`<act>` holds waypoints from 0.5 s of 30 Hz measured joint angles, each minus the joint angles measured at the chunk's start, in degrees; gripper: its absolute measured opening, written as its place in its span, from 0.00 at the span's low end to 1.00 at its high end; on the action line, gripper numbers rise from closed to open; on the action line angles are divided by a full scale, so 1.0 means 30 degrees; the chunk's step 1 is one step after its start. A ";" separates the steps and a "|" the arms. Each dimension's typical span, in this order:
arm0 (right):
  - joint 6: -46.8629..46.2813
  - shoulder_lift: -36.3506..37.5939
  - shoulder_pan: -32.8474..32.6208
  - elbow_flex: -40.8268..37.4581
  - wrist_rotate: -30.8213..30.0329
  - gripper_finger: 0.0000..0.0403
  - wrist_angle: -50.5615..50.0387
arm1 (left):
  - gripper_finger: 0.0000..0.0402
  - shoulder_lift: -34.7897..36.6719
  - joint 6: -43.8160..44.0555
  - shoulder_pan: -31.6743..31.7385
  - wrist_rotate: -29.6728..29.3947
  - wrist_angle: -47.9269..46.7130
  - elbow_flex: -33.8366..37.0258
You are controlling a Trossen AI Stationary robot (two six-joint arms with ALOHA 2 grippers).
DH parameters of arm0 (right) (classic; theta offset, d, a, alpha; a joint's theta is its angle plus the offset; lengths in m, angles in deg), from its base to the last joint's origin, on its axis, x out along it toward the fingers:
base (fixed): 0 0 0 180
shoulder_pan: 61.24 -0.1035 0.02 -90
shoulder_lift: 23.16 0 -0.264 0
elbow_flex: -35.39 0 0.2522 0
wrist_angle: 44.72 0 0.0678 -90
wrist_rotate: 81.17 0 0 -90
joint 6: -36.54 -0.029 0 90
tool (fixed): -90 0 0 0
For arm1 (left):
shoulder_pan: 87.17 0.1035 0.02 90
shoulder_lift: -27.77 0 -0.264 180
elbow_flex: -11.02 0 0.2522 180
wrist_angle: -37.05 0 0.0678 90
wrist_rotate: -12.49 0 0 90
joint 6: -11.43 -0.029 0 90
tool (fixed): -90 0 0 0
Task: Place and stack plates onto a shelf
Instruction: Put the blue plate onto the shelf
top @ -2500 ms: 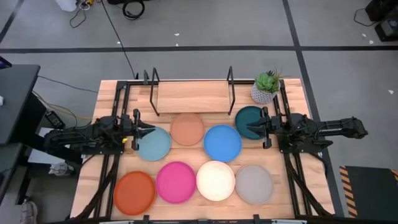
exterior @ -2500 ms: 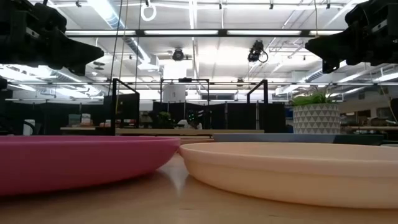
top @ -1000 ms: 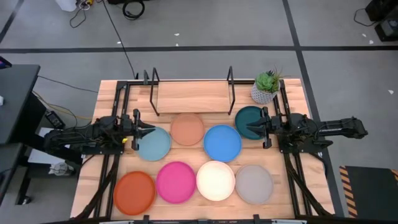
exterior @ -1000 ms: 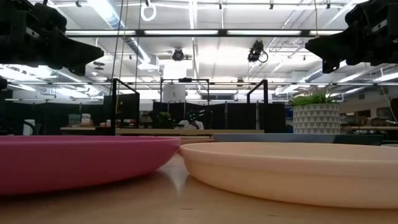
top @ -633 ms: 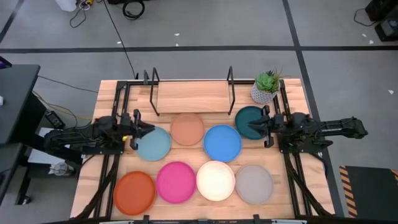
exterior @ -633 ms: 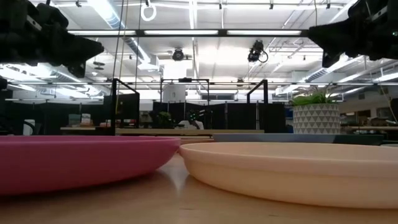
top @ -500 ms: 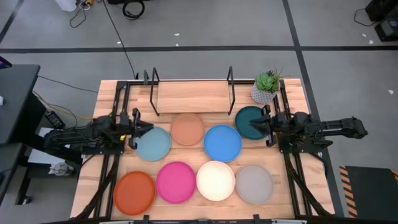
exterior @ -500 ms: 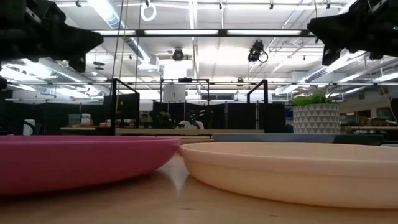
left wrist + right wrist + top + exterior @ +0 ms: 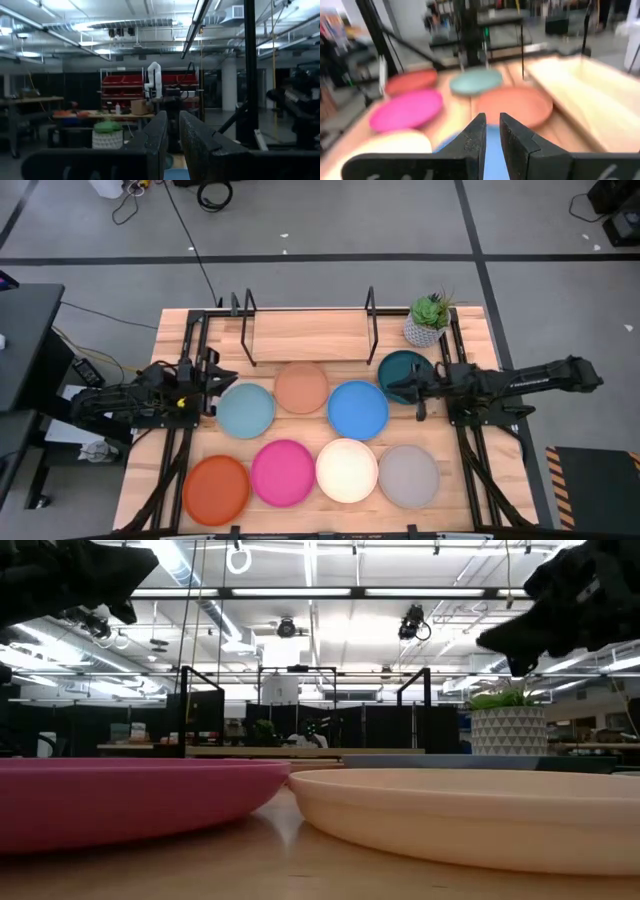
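- From above, eight plates lie on the bench (image 9: 470,480) in front of the empty shelf (image 9: 308,335); my left gripper (image 9: 213,380) hangs beside the light blue plate (image 9: 246,410), my right gripper (image 9: 397,385) over the dark teal plate (image 9: 402,370).
- Both wrist views show my fingers narrowed to a slit, holding nothing.
- The low view shows only the magenta plate (image 9: 130,795) and cream plate (image 9: 470,815) up close.

Bright overhead strips; right wrist blurry.
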 joint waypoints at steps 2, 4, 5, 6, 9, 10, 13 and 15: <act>0.0048 -0.1378 -0.0387 0.0433 0.0023 0.15 -0.0303 | 0.15 0.0000 -0.0654 0.0000 0.0000 -0.0045 0.0000; 0.0248 -0.2786 -0.0933 0.0912 0.0059 0.15 -0.0763 | 0.15 0.0000 -0.1322 0.0000 -0.0007 -0.0067 0.0000; 0.0413 -0.3472 -0.1217 0.1181 0.0038 0.15 -0.1035 | 0.15 0.0000 -0.1551 0.0003 -0.0007 -0.0061 0.0000; 0.0566 -0.4145 -0.1516 0.1474 -0.0040 0.15 -0.1279 | 0.15 0.0000 -0.1740 0.0007 -0.0012 -0.0019 0.0000; 0.0840 -0.6109 -0.2277 0.2578 -0.0782 0.16 -0.2606 | 0.15 0.0000 -0.2074 0.0007 -0.0008 0.0118 0.0000; 0.0913 -0.6716 -0.2504 0.3022 -0.1054 0.17 -0.3254 | 0.15 0.0000 -0.2104 0.0007 -0.0013 0.0109 0.0000; 0.1188 -0.8423 -0.3124 0.4542 -0.1469 0.22 -0.5228 | 0.15 0.0000 -0.2143 0.0007 -0.0015 0.0102 0.0000; 0.1509 -0.9434 -0.3492 0.5649 -0.1469 0.27 -0.6491 | 0.15 0.0000 -0.2160 0.0007 -0.0015 0.0109 0.0000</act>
